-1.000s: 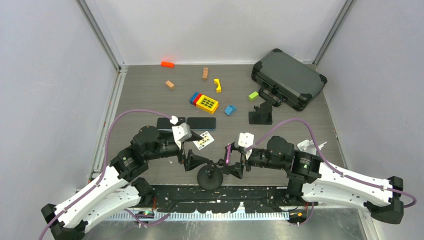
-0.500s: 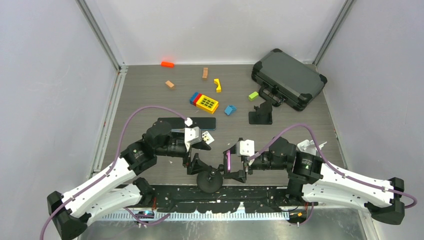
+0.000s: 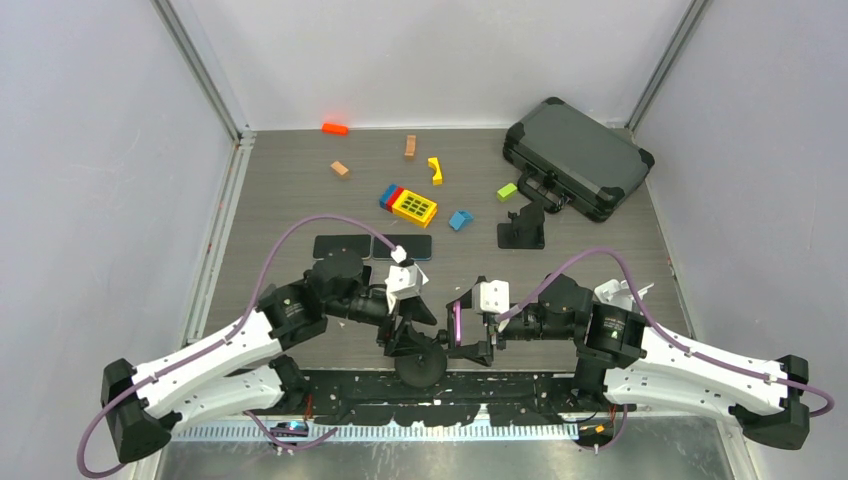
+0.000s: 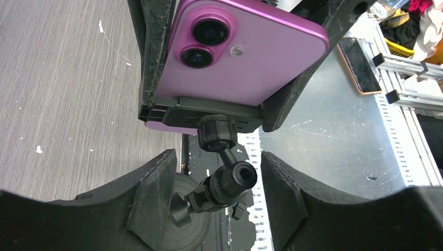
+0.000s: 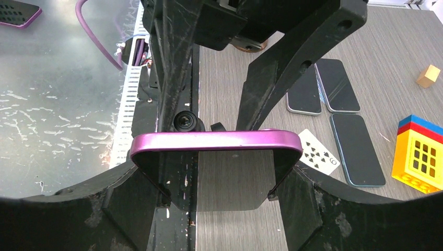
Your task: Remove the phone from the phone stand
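A purple phone [image 4: 240, 52] sits in the clamp of a black phone stand [image 4: 224, 180]; the stand's round base [image 3: 420, 362] rests at the table's near edge. My right gripper [image 5: 217, 178] is shut on the phone [image 5: 217, 140], with one finger [image 4: 151, 52] pressed against each long side. My left gripper [image 4: 217, 201] is open, its pads flanking the stand's ball-joint stem below the clamp, with a gap on both sides. In the top view both grippers meet over the base, the left gripper [image 3: 410, 335] beside the right gripper [image 3: 465, 335], and the phone shows edge-on as a thin purple strip in the right gripper.
Two dark phones [image 3: 340, 246] [image 3: 405, 245] and a playing card [image 5: 318, 157] lie just beyond the grippers. Farther back are a yellow toy block [image 3: 413, 205], small coloured blocks, another black stand [image 3: 522, 232] and a black case [image 3: 578, 157].
My left arm has swung right and down to the stand, and its jaws have narrowed around the stem. The right gripper has kept its hold on the phone.
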`<action>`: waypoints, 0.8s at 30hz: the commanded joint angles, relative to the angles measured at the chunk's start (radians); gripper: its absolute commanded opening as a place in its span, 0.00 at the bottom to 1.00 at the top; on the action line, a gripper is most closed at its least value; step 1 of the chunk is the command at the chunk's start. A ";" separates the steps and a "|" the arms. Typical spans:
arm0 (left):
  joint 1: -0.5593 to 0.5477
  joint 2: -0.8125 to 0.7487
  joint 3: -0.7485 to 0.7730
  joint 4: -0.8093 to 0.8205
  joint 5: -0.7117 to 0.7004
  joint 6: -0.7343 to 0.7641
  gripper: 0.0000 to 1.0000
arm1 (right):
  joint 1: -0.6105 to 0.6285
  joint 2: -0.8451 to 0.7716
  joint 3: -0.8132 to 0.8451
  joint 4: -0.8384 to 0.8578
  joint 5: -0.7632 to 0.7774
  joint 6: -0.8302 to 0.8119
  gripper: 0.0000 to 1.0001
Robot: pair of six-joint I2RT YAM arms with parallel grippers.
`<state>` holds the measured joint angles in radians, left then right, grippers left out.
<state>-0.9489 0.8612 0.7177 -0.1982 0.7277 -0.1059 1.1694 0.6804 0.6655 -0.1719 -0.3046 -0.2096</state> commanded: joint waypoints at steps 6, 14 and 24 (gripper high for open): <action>-0.010 0.060 0.037 0.056 0.015 -0.023 0.48 | 0.006 -0.002 0.016 0.083 -0.052 -0.033 0.00; -0.017 0.159 0.072 0.075 0.028 -0.022 0.41 | 0.007 0.021 0.037 0.064 -0.125 -0.063 0.00; -0.018 0.169 0.073 0.059 -0.057 0.006 0.68 | 0.005 0.006 0.035 0.068 -0.175 -0.059 0.00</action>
<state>-0.9730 1.0336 0.7704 -0.1764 0.7700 -0.1341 1.1580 0.6979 0.6697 -0.1646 -0.3683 -0.2687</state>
